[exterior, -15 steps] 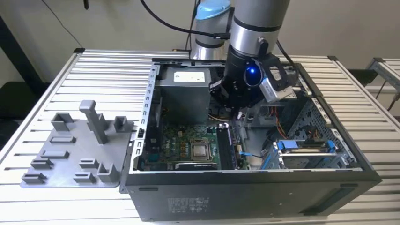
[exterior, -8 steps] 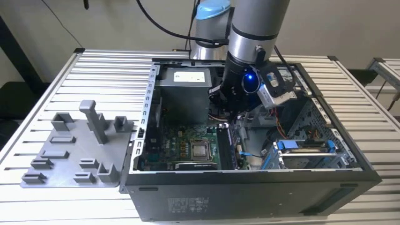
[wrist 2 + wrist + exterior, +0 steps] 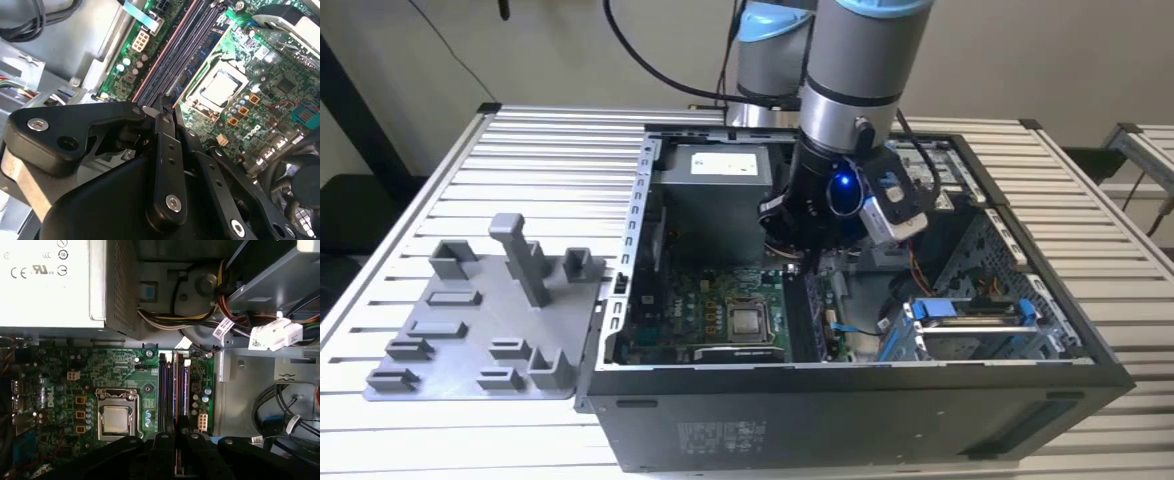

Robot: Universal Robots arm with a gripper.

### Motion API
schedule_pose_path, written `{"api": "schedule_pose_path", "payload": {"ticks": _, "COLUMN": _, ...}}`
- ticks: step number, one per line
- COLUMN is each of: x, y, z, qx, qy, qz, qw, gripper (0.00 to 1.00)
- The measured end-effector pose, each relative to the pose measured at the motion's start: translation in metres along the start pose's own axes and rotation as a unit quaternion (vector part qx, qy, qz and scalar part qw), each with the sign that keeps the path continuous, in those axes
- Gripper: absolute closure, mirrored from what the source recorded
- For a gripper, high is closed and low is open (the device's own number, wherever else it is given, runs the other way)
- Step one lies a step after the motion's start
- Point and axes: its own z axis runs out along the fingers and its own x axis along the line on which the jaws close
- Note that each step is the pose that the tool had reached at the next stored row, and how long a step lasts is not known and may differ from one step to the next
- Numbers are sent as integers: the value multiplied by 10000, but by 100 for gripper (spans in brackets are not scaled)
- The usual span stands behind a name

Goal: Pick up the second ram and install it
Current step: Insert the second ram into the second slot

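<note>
Exterior view showed an open case [image 3: 854, 410] lying on a slatted bench [image 3: 480, 150], with the arm [image 3: 854, 70] reaching down into it. Inside the case sat a motherboard [image 3: 714, 305] with a bare CPU [image 3: 750, 322] near its middle, a power supply [image 3: 714, 185] at the far end, and a drive cage [image 3: 974, 320] toward the exterior view's right, with loose cables [image 3: 927, 270] running between them. The tool [image 3: 803, 255] hung low over the board, just beside the CPU, on the side toward the exterior view's right.

A grey holder [image 3: 487, 320] lay on the bench outside the case, toward the exterior view's left, with upright posts and low slots moulded into it.

First wrist view looked down on the board, with the CPU [image 3: 115, 418] in its socket and the RAM slots [image 3: 172, 390] running alongside it. A RAM stick [image 3: 178, 390] stood in those slots, and the tool [image 3: 178, 447] sat directly over the near end of the slot row, its fingers [image 3: 162, 450] drawn close together on either side of that stick.

Second wrist view showed the black linkage of the tool [image 3: 162, 107] with its tips close together, down at the end of the slots [image 3: 180, 55], the CPU [image 3: 220, 87] just beside them. The tips were most likely clamping the stick.
</note>
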Motion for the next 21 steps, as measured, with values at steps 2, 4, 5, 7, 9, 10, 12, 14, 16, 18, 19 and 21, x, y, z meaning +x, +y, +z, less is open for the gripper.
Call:
{"api": "schedule_pose_path", "payload": {"ticks": 2, "x": 8, "y": -25, "z": 37, "qx": -1, "qy": 0, "qz": 0, "qw": 10000, "gripper": 85}}
{"api": "schedule_pose_path", "payload": {"ticks": 4, "x": 17, "y": -48, "z": 75, "qx": -1, "qy": 0, "qz": 3, "qw": 10000, "gripper": 85}}
{"api": "schedule_pose_path", "payload": {"ticks": 5, "x": 21, "y": -58, "z": 92, "qx": -1, "qy": 0, "qz": 5, "qw": 10000, "gripper": 85}}
{"api": "schedule_pose_path", "payload": {"ticks": 7, "x": 29, "y": -75, "z": 128, "qx": -1, "qy": 0, "qz": 10, "qw": 10000, "gripper": 85}}
{"api": "schedule_pose_path", "payload": {"ticks": 9, "x": 32, "y": -83, "z": 164, "qx": -1, "qy": 0, "qz": 12, "qw": 10000, "gripper": 85}}
{"api": "schedule_pose_path", "payload": {"ticks": 10, "x": 32, "y": -87, "z": 182, "qx": -1, "qy": 0, "qz": 12, "qw": 10000, "gripper": 85}}
{"api": "schedule_pose_path", "payload": {"ticks": 12, "x": 34, "y": -94, "z": 218, "qx": 0, "qy": 0, "qz": 13, "qw": 10000, "gripper": 85}}
{"api": "schedule_pose_path", "payload": {"ticks": 14, "x": 42, "y": -97, "z": 254, "qx": 0, "qy": 0, "qz": 25, "qw": 10000, "gripper": 85}}
{"api": "schedule_pose_path", "payload": {"ticks": 16, "x": 57, "y": -99, "z": 292, "qx": -1, "qy": 0, "qz": 52, "qw": 10000, "gripper": 85}}
{"api": "schedule_pose_path", "payload": {"ticks": 18, "x": 75, "y": -100, "z": 328, "qx": -1, "qy": -2, "qz": 86, "qw": 10000, "gripper": 85}}
{"api": "schedule_pose_path", "payload": {"ticks": 19, "x": 83, "y": -101, "z": 345, "qx": 0, "qy": -2, "qz": 104, "qw": 9999, "gripper": 85}}
{"api": "schedule_pose_path", "payload": {"ticks": 21, "x": 85, "y": -106, "z": 366, "qx": 1, "qy": -1, "qz": 131, "qw": 9999, "gripper": 85}}
